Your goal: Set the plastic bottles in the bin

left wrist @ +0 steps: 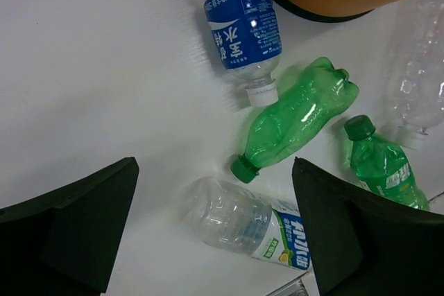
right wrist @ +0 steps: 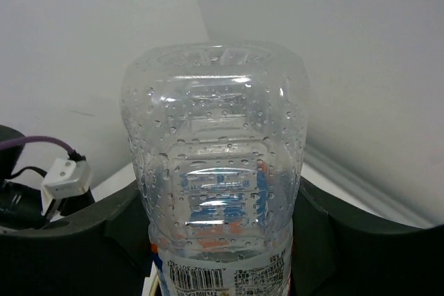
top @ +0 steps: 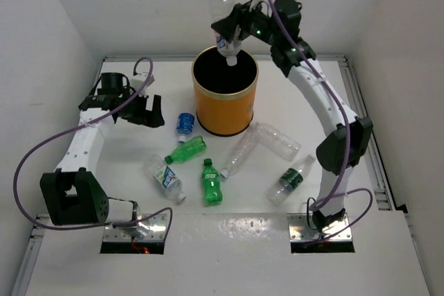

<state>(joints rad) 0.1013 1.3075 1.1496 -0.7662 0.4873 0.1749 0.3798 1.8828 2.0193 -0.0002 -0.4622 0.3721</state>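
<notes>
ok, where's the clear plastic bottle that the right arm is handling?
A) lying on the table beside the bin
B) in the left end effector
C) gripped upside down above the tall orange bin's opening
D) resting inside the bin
C: the right end effector is shut on the clear plastic bottle, holding it inverted over the black mouth of the tall orange cylindrical bin.

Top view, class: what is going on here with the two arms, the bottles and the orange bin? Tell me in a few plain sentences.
The right gripper holds a clear bottle cap down over the opening of the orange bin, not yet released. The left gripper is open and empty, hovering over the table beside the blue-labelled bottle. Seven bottles, that one included, lie on the table near the bin.
</notes>
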